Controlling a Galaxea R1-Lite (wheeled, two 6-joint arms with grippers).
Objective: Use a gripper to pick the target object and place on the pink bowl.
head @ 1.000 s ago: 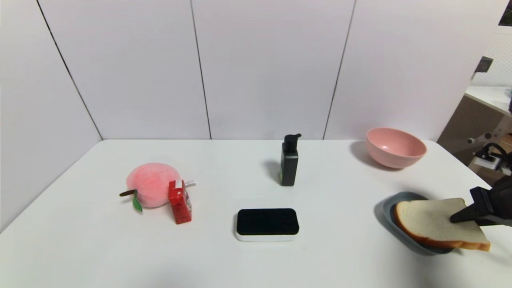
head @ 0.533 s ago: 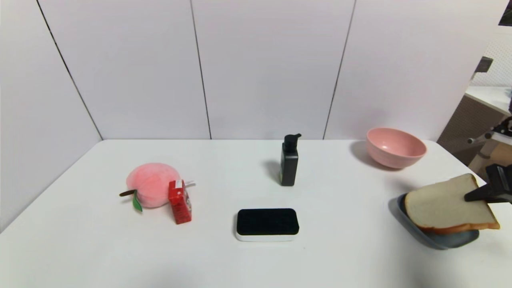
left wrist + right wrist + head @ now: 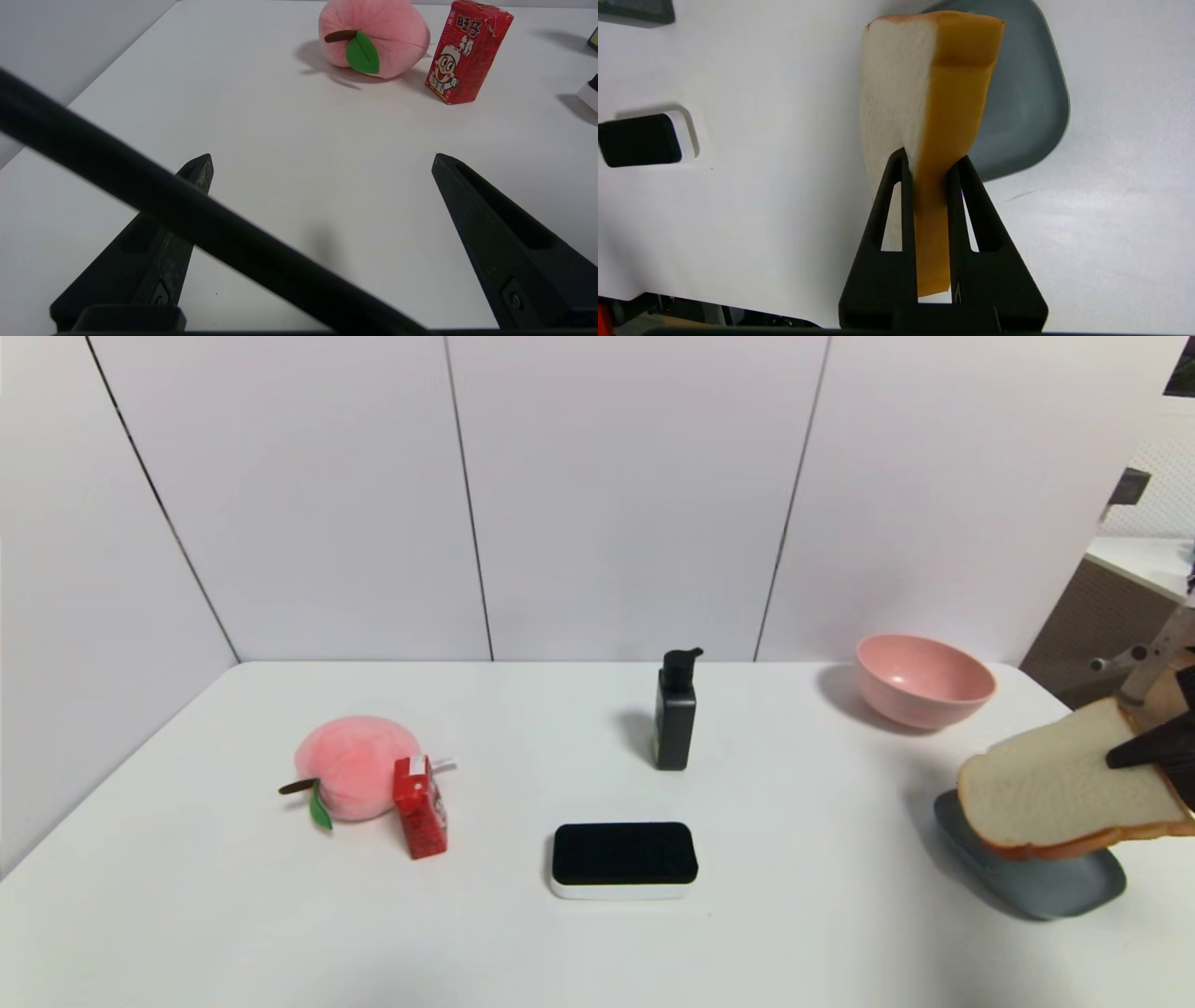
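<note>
— Where is the toast slice (image 3: 1055, 793) now?
— Higher than a second ago, clear of the grey tray (image 3: 1036, 882) at the table's right edge, tilted, farther toward the pink bowl (image 3: 922, 679) at the far right.
— And the right gripper (image 3: 930, 161)?
— Its fingers are clamped on the slice's crust edge.
— The left gripper (image 3: 322, 161)?
— Spread wide and empty, above bare table near the plush peach (image 3: 373, 35).

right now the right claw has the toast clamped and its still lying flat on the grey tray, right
Not quite. The right claw is shut on the toast, but the slice is lifted clear above the grey tray, tilted, not lying on it. The head view shows the gap; the right wrist view shows the tray behind the slice.
</note>
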